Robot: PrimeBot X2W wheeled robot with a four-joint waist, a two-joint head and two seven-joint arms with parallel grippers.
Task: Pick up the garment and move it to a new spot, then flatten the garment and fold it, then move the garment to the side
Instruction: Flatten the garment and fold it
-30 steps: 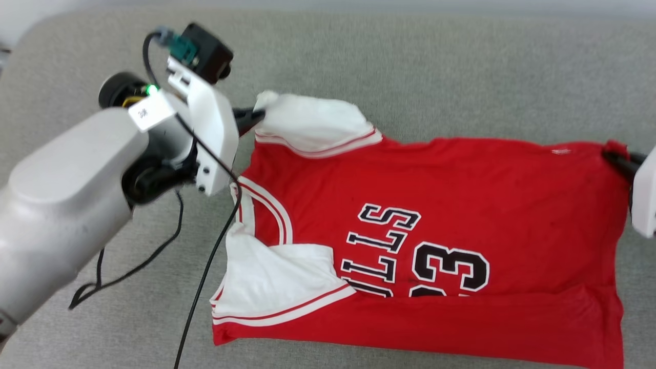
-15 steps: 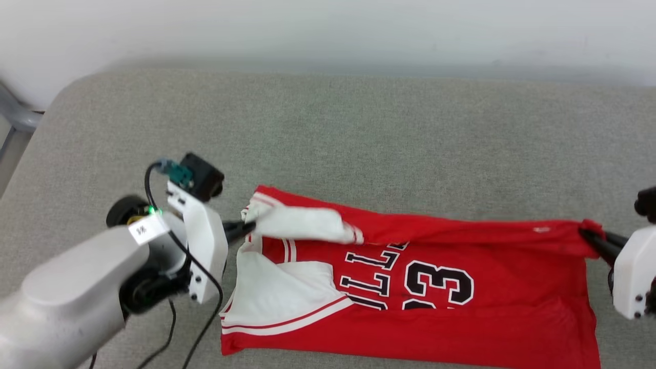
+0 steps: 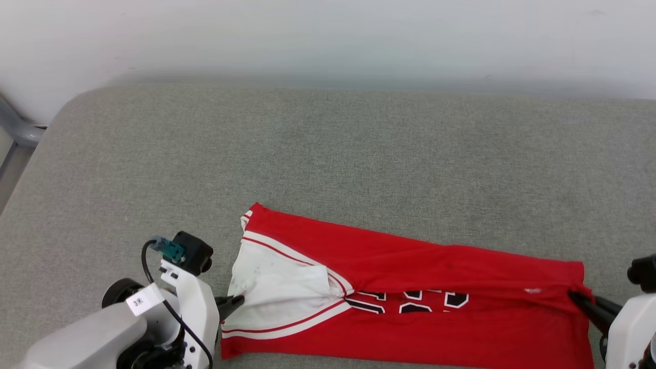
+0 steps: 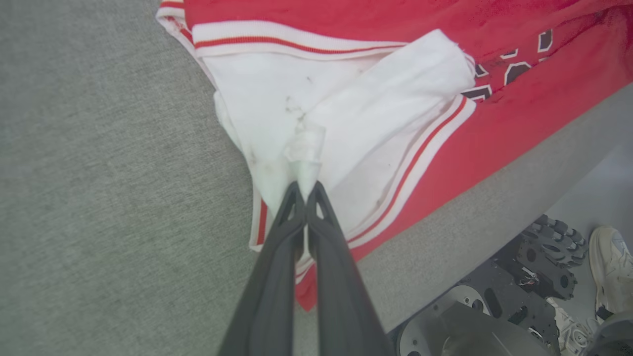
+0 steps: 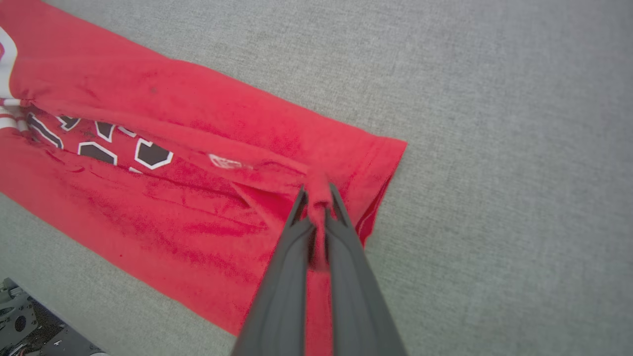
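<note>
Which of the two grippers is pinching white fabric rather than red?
The left gripper: it pinches white fabric of the garment, while the right gripper pinches the red hem corner.

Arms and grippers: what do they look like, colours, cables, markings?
The left forearm is smooth pale grey with a white label. Its wrist carries a white bracket, a black camera block with a teal connector and a black cable. Both the left gripper and right gripper have two long dark fingers, slotted near the tips. The right wrist bracket is white.
</note>
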